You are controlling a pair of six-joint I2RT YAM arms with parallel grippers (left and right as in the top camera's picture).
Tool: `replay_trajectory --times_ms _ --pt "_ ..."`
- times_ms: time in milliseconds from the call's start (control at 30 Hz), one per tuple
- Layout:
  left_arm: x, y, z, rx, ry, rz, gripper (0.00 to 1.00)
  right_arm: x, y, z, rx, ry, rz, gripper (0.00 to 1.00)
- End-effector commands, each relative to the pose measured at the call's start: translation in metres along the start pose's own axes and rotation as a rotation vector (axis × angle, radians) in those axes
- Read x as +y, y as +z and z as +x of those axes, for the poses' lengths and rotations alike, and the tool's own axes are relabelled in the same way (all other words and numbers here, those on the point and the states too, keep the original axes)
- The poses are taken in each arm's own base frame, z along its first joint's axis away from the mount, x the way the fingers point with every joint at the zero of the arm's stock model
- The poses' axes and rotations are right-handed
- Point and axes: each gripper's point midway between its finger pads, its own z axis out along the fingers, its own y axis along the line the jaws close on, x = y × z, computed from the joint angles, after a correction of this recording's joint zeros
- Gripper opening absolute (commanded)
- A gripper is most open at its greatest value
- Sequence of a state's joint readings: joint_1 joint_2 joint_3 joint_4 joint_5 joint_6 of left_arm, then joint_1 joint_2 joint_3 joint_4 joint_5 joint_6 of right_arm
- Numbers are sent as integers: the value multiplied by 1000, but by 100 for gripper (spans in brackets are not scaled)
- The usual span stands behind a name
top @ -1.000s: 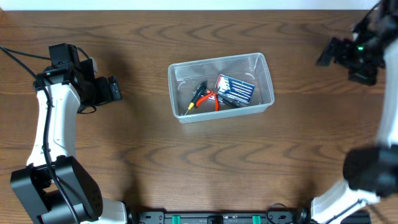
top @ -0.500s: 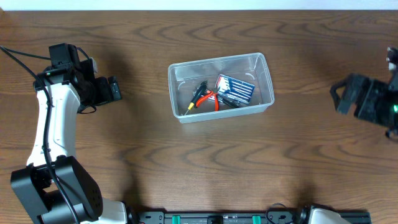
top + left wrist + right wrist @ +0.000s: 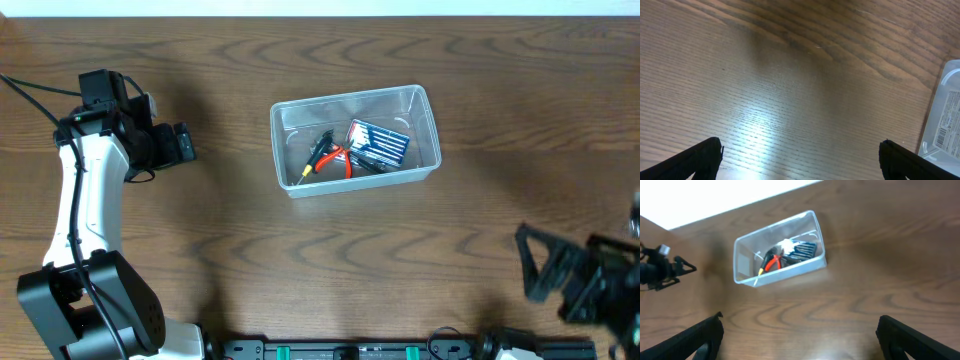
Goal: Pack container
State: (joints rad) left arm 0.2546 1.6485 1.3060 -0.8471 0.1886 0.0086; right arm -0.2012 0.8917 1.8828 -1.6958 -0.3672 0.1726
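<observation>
Brown wooden worktop (image 3: 300,260) carries the clear container (image 3: 292,140) near its middle, holding red-handled pliers (image 3: 338,160) and a striped packet (image 3: 378,143), while the left end effector (image 3: 185,142) and the right end effector (image 3: 527,263), both well apart from it, are spread and empty.

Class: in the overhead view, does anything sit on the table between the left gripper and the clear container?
Nothing visible does. Between the left gripper and the container there is only the wooden table surface.

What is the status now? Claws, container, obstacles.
Left claw open, empty. Right claw open, empty. Container upright, tools inside. No obstacle seen beside it.
</observation>
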Motion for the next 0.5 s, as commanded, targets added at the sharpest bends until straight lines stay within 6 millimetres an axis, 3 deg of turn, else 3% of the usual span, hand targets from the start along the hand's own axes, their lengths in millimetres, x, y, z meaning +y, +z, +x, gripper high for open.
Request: replay_trajectory --times_ms 0,200,467 --pt "0 1 0 3 12 8 98 5 -8 9 -18 -1 -25 99" --pt "0 1 0 3 12 8 98 24 -30 24 -77 -34 -115 99" --pt "0 1 0 3 12 8 98 29 -51 39 -156 -69 -129 99"
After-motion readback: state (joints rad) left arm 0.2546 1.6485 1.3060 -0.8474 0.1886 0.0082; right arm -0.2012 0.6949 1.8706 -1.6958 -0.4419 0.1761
